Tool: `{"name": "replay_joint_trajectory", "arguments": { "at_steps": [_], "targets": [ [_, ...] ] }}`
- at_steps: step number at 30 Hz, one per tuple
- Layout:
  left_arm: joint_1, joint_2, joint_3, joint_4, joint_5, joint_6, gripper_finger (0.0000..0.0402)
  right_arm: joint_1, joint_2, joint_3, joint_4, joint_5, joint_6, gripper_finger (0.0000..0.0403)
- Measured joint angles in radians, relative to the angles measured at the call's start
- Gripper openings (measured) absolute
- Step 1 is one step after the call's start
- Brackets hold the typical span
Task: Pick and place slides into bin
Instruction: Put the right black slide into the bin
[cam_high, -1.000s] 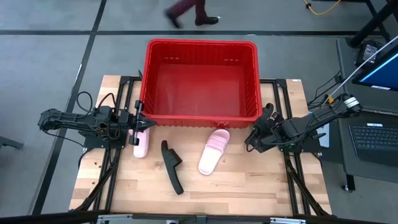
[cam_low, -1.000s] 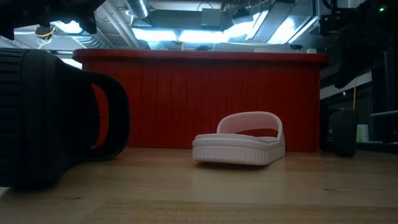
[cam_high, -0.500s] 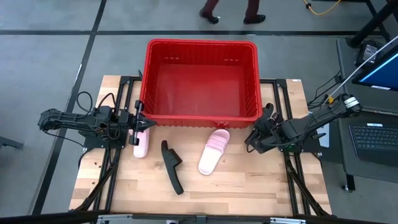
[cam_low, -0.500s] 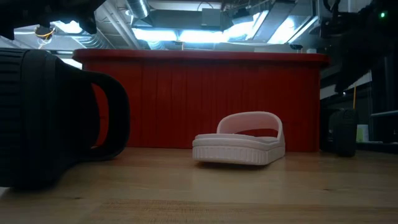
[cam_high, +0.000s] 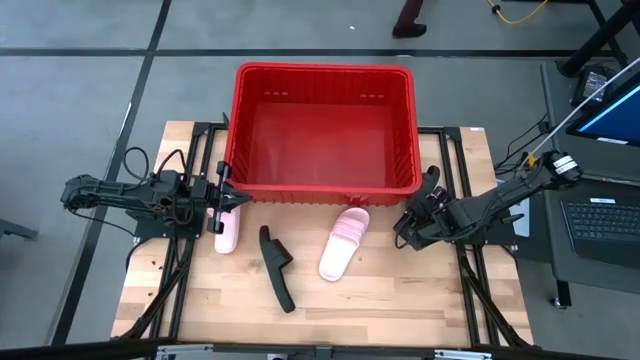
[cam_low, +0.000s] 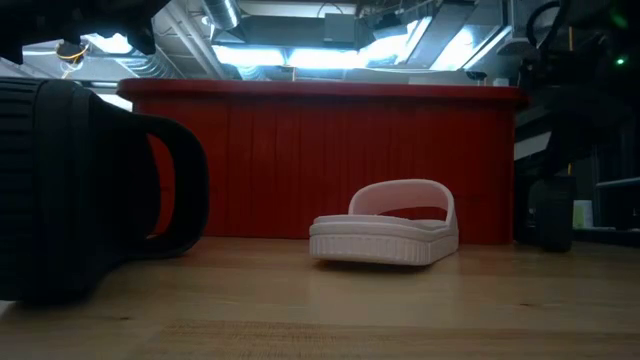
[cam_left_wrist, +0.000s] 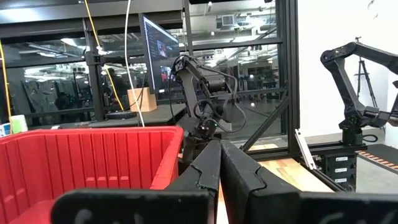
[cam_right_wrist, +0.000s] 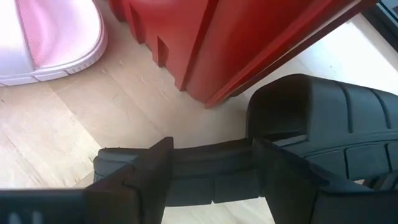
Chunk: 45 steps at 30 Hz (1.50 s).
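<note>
The red bin (cam_high: 325, 130) stands at the table's far middle. A pale pink slide (cam_high: 344, 243) lies flat in front of it, and another pink slide (cam_high: 226, 230) lies by the bin's near left corner. A black slide (cam_high: 277, 268) lies on its side at the middle. The other black slide (cam_high: 432, 186) stands by the bin's near right corner. My right gripper (cam_high: 405, 222) is open, with its fingers (cam_right_wrist: 152, 165) across that slide's sole (cam_right_wrist: 211, 180). My left gripper (cam_high: 232, 201) is shut and empty at the left pink slide's far end. My right gripper: its open fingers show in front of the black slide's sole edge (cam_right_wrist: 211, 180), coming from the table's near right. I cannot tell whether they touch it. The slide stays on the table beside the bin's wall.
The bin's near right corner (cam_right_wrist: 205, 68) is close beside the right gripper. Bare wood lies along the table's near edge (cam_high: 400, 310). A person's foot (cam_high: 410, 20) shows on the floor beyond the far edge. A laptop (cam_high: 600, 215) sits off the table's right side.
My right arm has come down a little by the black slide at the bin's near right corner. The person beyond the far edge has walked toward the right. The slides and my left arm have kept still.
</note>
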Motion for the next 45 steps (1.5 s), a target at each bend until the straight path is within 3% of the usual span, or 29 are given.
{"name": "replay_joint_trajectory", "arguments": {
  "at_steps": [15,24,30,45],
  "targets": [
    [0.0,0.0,0.0,0.0,0.0,-0.001,0.0004,-0.001,-0.001,-0.001,-0.018,-0.043,-0.002,0.022],
    [0.0,0.0,0.0,0.0,0.0,-0.002,0.0004,-0.001,-0.003,0.025,-0.082,-0.125,0.003,0.022],
    [0.0,0.0,0.0,0.0,0.0,-0.002,0.0006,-0.001,0.0,0.104,-0.235,-0.253,0.052,0.022],
    [0.0,0.0,0.0,0.0,0.0,-0.002,0.0006,-0.002,0.0,0.112,-0.315,-0.141,0.051,0.022]
  ]
}}
